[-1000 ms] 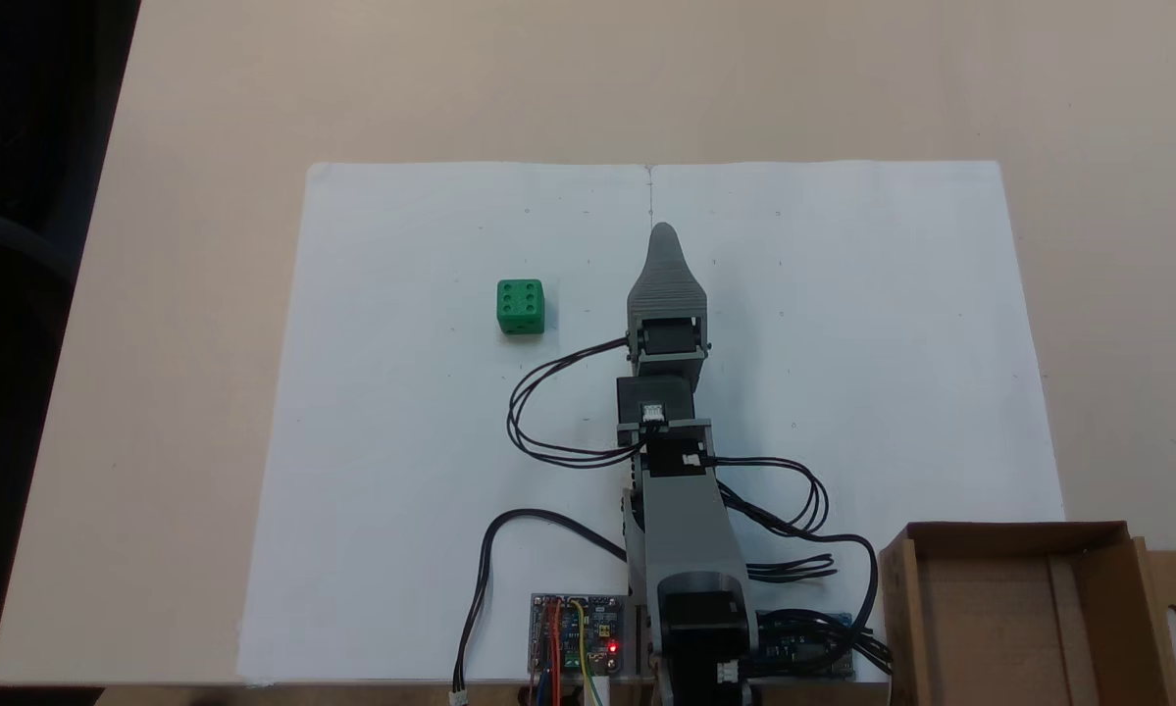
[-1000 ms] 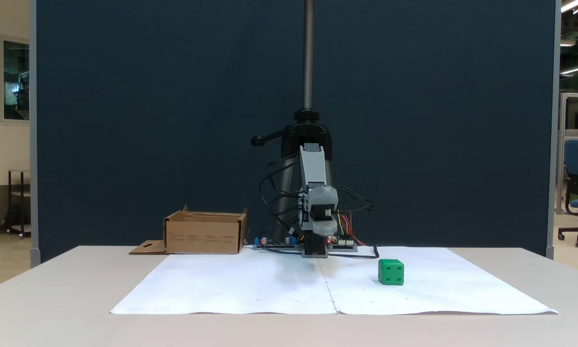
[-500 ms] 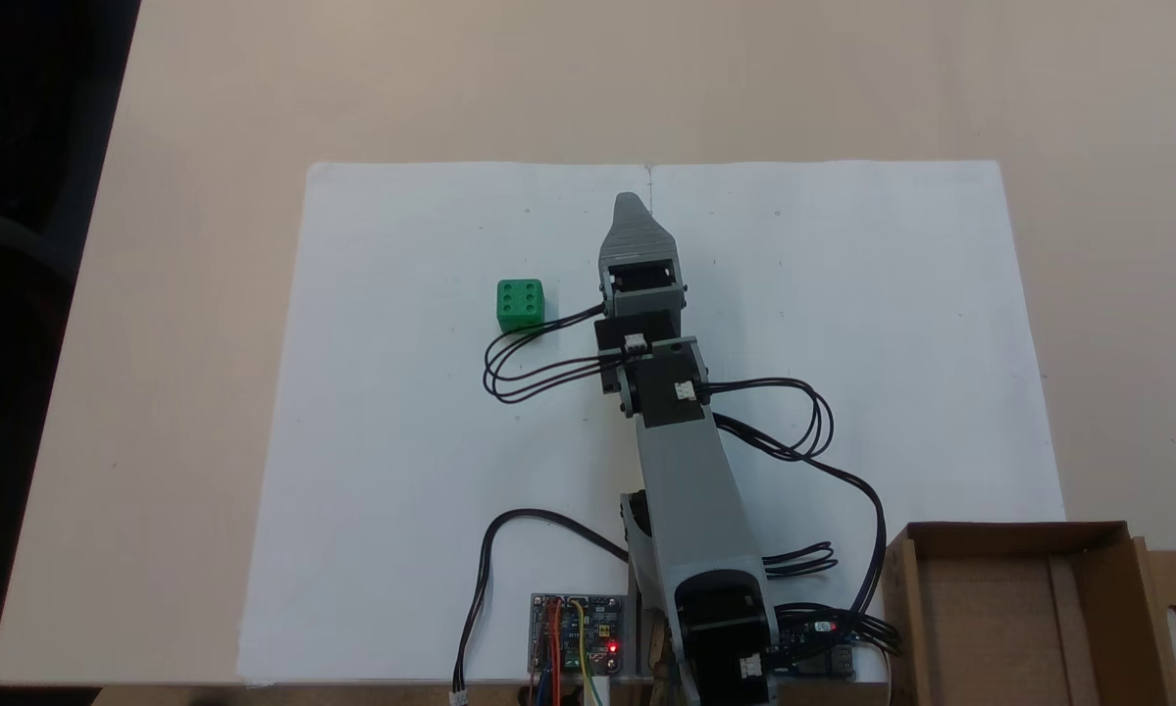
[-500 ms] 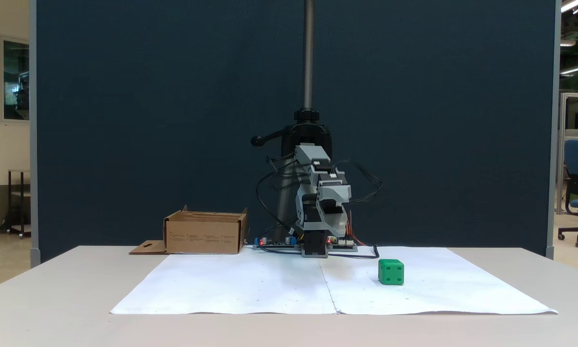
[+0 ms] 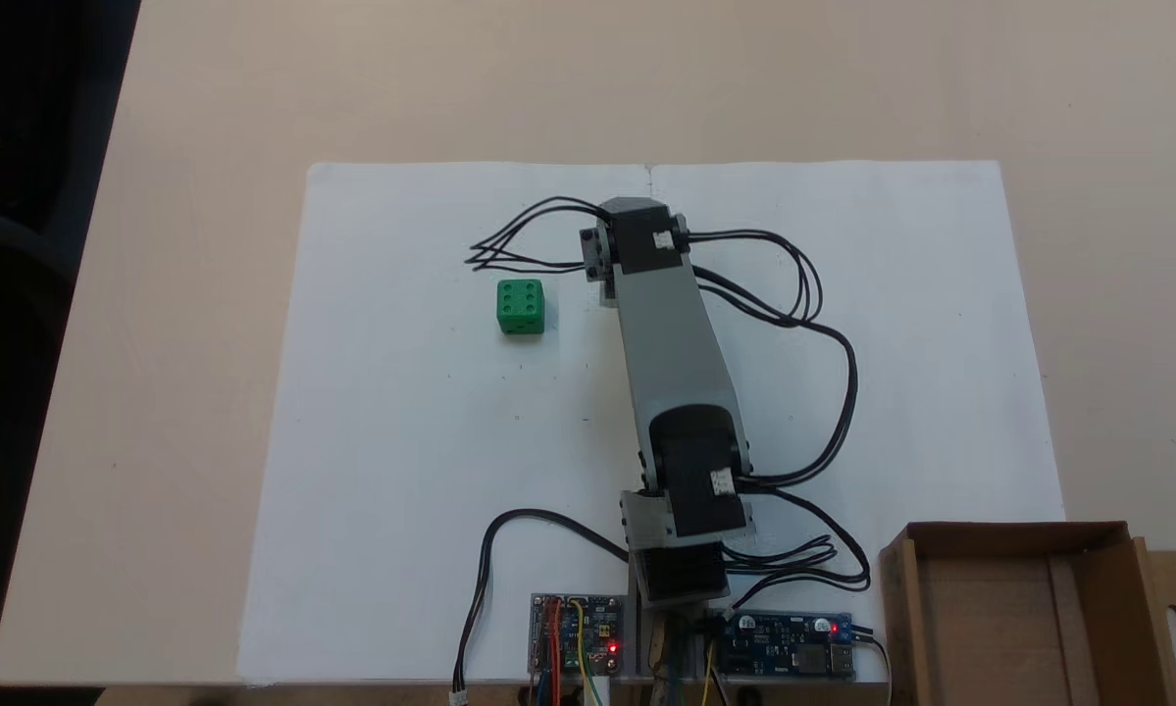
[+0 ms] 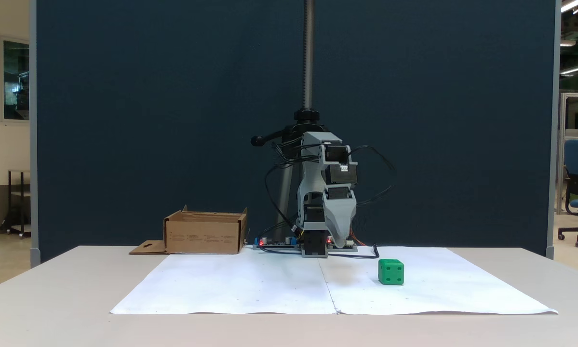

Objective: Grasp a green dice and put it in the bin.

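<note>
Having swung out and folded, now pointing the gripper (image 6: 341, 239) mostly down, hanging above the paper (image 6: 269, 284) left of the dice (image 6: 391, 272) in a fixed view, well apart from it. Showing one grey tip there, so impossible telling fingers apart or together; hiding under the arm (image 5: 668, 333) from above. Leaving the dice (image 5: 520, 307) sitting on the paper (image 5: 401, 441), six up, open sheet all around. Keeping the bin (image 5: 1024, 613) at the table's near right corner.

In a fixed view from above, the arm's forearm (image 5: 668, 324) covers the gripper beneath it. From the front, the gripper (image 6: 341, 239) shows 1 tapered tip, so any gap is unreadable. Far off to its side, the cardboard bin (image 5: 1039, 608) is cut by the picture's bottom edge.
</note>
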Robot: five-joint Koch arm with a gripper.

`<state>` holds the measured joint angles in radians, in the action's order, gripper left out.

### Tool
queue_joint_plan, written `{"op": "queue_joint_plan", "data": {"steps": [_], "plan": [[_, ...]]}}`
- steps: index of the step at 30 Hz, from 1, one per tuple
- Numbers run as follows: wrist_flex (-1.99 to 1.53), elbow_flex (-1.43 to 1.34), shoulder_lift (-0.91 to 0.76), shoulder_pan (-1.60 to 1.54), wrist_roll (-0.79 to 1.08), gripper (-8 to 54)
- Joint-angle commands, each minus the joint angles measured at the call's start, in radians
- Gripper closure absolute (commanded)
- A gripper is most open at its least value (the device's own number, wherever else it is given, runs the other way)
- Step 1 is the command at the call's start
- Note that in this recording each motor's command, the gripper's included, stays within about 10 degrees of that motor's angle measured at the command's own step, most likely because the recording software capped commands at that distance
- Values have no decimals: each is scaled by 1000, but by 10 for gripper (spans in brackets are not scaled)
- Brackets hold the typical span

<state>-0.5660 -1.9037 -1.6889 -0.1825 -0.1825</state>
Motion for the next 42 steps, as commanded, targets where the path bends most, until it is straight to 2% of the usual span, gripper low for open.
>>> {"op": "queue_joint_plan", "data": {"steps": [1,9,42], "plan": [[-161,71,5,-35,-117,38],[-506,291,84,-186,-328,40],[-483,534,305,-385,-534,42]]}}
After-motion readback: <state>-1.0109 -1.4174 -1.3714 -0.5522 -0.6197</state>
